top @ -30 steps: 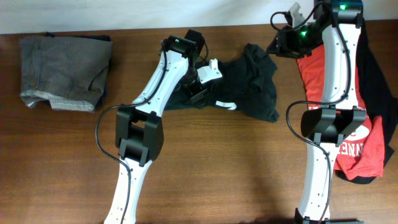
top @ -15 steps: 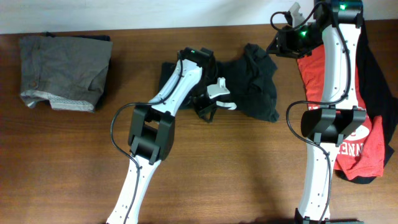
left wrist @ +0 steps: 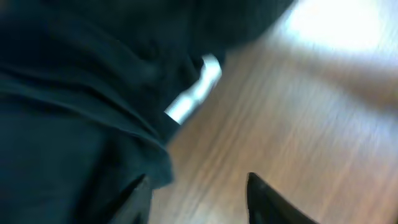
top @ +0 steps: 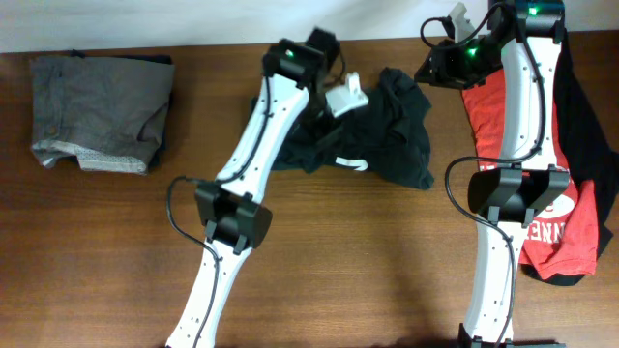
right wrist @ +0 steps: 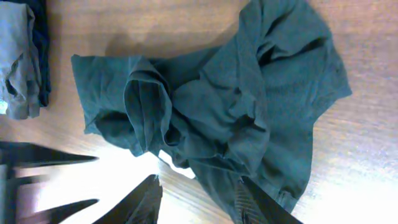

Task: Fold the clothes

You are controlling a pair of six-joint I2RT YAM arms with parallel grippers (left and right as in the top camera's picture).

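At the left end of the table (top: 116,261), near its far edge, lies a folded grey-brown garment (top: 97,111) with a pale patterned hem. Bare wood separates it from the left arm. The left gripper (left wrist: 198,202) hangs over the middle of the crumpled black T-shirt (top: 397,130), which spreads to both sides of it in the overhead view. Its wrist view is blurred, yet the jaws stand partly apart with only wood between them, and the cloth's edge is just beside one finger. A white strip of print (left wrist: 194,93) shows on the shirt, unreadable. Broad bare table lies at six o'clock of the shirt; at twelve o'clock the far edge is close. The right gripper (right wrist: 199,202) is up by that far edge, at about one o'clock of the shirt, jaws partly apart and empty. Under the right arm lies a red T-shirt (top: 556,232) with white block letters, "NNE" legible, partly on another black T-shirt (top: 592,126).
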